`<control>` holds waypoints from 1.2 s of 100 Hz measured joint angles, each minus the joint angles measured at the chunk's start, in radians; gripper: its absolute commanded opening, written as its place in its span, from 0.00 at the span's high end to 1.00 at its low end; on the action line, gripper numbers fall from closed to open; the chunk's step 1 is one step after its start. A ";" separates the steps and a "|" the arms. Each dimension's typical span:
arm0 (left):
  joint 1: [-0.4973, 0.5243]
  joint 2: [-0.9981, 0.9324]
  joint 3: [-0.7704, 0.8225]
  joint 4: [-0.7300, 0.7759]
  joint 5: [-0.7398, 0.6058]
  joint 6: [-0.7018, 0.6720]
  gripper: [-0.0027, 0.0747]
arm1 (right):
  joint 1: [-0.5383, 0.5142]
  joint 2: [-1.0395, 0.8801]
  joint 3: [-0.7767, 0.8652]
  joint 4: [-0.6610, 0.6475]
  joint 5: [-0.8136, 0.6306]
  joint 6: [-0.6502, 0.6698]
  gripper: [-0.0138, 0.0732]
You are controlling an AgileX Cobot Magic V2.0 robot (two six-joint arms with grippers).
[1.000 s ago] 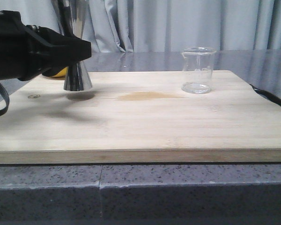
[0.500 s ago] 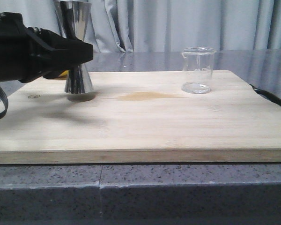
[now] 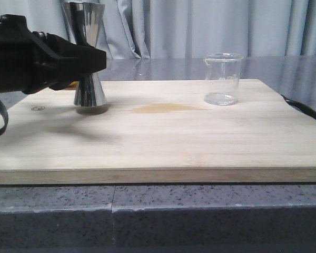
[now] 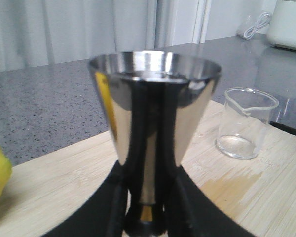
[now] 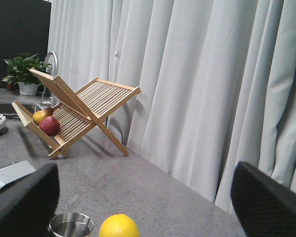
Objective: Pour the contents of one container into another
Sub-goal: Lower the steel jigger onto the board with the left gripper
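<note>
The steel hourglass jigger (image 3: 88, 63) stands upright at the back left of the wooden board (image 3: 174, 142), its base just above the wood. My left gripper (image 3: 95, 58) is shut on its narrow waist; in the left wrist view the jigger (image 4: 153, 98) fills the middle between the black fingers of that gripper (image 4: 147, 197). The clear glass beaker (image 3: 222, 79) stands upright at the back right of the board, apart from both grippers, also seen as a beaker (image 4: 245, 123) beyond the jigger. My right gripper (image 5: 143, 187) is open and holds nothing, out of the front view.
A brownish wet patch (image 3: 166, 108) marks the board between jigger and beaker. A yellow lemon (image 5: 119, 227) lies on the back left of the board by the jigger's rim (image 5: 70, 225). A folding wooden rack (image 5: 74, 108) with fruit stands farther off. A black cable (image 3: 305, 110) lies right of the board.
My left gripper has lowered the jigger and carried it slightly right, so its base is now just above the board. The beaker has not moved.
</note>
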 measured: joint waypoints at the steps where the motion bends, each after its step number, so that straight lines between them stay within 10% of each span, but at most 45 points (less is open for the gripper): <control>1: 0.000 0.001 0.000 0.000 -0.003 0.000 0.89 | 0.000 0.000 0.000 0.000 0.000 0.000 0.11; 120: 0.000 0.149 -0.010 0.015 -0.210 0.010 0.89 | 0.000 0.000 0.000 0.000 -0.001 0.000 0.11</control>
